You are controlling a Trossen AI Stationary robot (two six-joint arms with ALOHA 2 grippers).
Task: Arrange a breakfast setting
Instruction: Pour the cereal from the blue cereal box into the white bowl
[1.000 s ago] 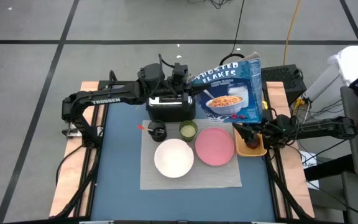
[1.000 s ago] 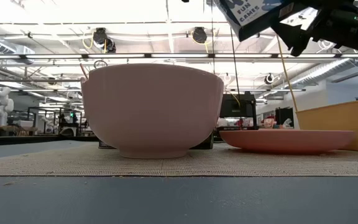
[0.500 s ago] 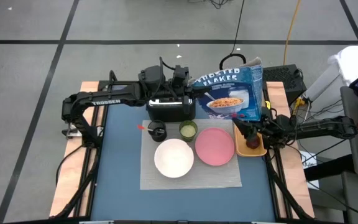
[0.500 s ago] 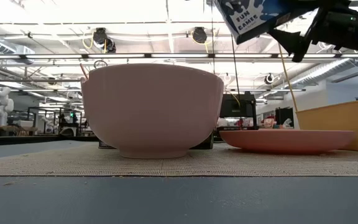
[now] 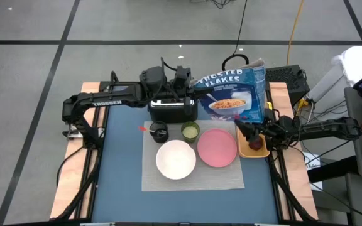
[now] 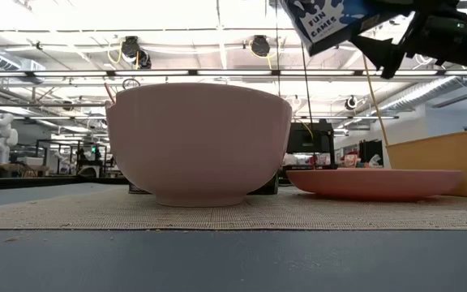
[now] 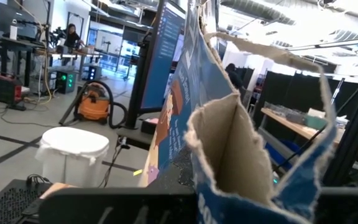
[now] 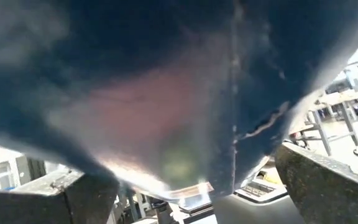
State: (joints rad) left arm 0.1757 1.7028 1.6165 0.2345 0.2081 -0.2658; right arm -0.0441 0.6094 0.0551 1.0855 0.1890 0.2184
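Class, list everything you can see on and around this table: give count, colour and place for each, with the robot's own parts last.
mat: one, grey, table centre.
bowl: one, white, on mat.
plate: one, pink, beside bowl.
green cup: one, behind plate.
black cup: one, behind bowl.
spoon: one, red-handled, mat's back left corner.
toaster: one, black-and-silver, behind cups.
tray: one, orange, right of plate.
cereal box: one, blue, lifted above table.
left tool: shut on cereal box.
right tool: spread wide around box's lower end.

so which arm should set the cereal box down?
Probably the right: the left claw is shut on the cereal box's open top, handing it over. The right claw is spread wide around the box's lower end, over the orange tray.
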